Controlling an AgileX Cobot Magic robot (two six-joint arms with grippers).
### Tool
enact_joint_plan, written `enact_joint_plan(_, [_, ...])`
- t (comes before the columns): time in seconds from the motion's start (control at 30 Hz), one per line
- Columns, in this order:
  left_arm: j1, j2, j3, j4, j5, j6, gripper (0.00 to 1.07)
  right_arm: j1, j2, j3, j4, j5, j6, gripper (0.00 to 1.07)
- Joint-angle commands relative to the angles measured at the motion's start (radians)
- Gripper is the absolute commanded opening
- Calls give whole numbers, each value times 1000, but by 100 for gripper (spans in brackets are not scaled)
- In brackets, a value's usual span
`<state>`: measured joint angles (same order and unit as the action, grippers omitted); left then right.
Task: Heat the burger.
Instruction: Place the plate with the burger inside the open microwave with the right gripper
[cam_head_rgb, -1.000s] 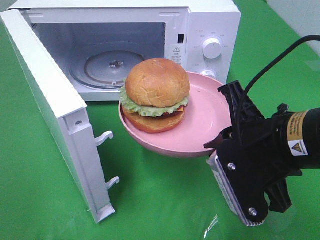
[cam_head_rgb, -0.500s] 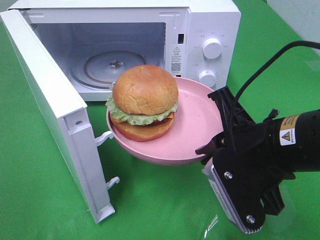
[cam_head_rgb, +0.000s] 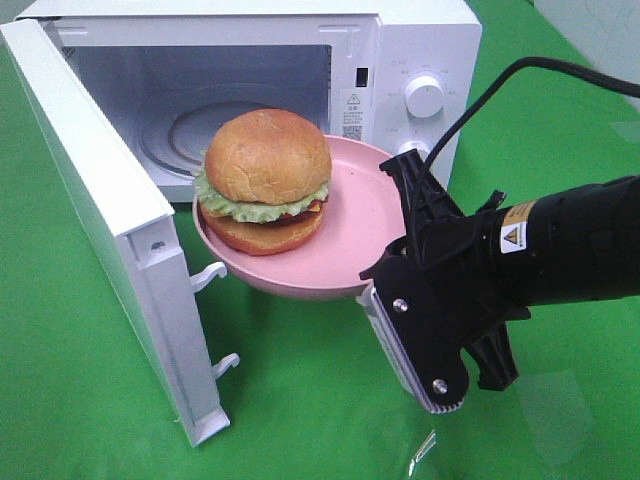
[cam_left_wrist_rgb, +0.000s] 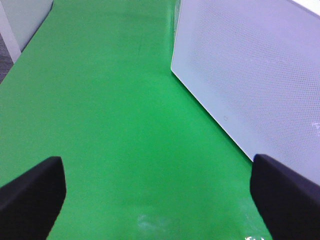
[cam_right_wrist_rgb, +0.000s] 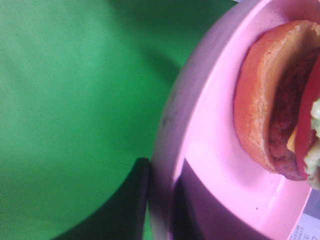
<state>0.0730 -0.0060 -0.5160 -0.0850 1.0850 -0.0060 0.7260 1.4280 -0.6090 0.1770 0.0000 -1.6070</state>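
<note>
The right gripper (cam_right_wrist_rgb: 161, 200) is clamped on the rim of the pink plate (cam_head_rgb: 372, 205) at its 4 o'clock edge, one finger inside and one outside; the left gripper (cam_left_wrist_rgb: 160, 200) stands wide apart over the green cloth (cam_left_wrist_rgb: 110, 110), holding nothing. The right arm (cam_head_rgb: 560, 245) reaches in from 3 o'clock, roughly level, with the plate held clear of the cloth before the open microwave (cam_head_rgb: 420, 40). The burger (cam_head_rgb: 265, 180) sits upright at the plate's 9 o'clock side, stack axis vertical, dome up.

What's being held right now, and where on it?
Right gripper is shut on the rim of the pink plate, which carries the burger. Left gripper is open, holding nothing.
</note>
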Motion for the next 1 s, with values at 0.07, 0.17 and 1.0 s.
enact_joint_plan(0.07, [1, -15, -1, -7, -17, -8, 92, -5, 29, -48, 4, -75, 8, 1])
enact_joint_plan(0.17, [1, -15, -1, -7, -17, -8, 92, -5, 58, -78, 4, -75, 8, 2])
enact_joint_plan(1.0, [1, -15, -1, -7, -17, -8, 92, -5, 233, -268, -4, -74, 43, 3])
